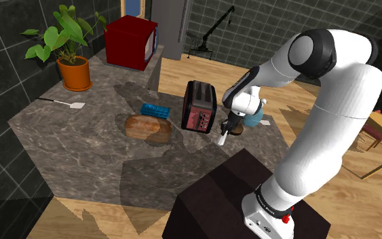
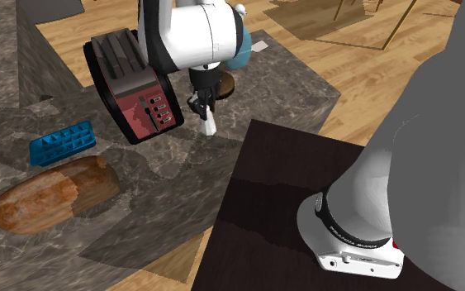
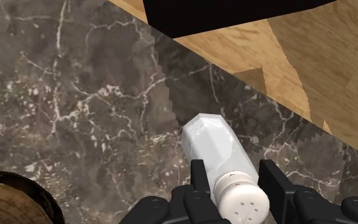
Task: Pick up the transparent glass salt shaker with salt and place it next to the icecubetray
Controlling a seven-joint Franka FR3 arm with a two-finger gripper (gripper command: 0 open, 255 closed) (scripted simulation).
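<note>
A white faceted salt shaker (image 3: 214,145) with a round holed cap sits clasped between my two black fingers (image 3: 199,180); my gripper (image 3: 233,175) is shut on it just under the cap. The shaker (image 1: 222,138) hangs tilted below the gripper (image 1: 227,127), to the right of the toaster in the shoulder view. Its base (image 2: 210,126) is close to the marble counter; I cannot tell if it touches. The blue ice cube tray (image 1: 154,109) lies beside the toaster at the shoulder view's left, behind a bread loaf. In the second exterior view the tray (image 2: 61,140) lies far left of the gripper (image 2: 203,102).
A dark red toaster (image 1: 199,105) stands between the shaker and the tray. A brown bread loaf (image 1: 145,126) lies in front of the tray. A red microwave (image 1: 131,41), a potted plant (image 1: 74,71) and a spatula (image 1: 67,103) stand further back. A blue round vessel (image 2: 240,43) is behind the gripper. The counter edge (image 3: 234,63) is near.
</note>
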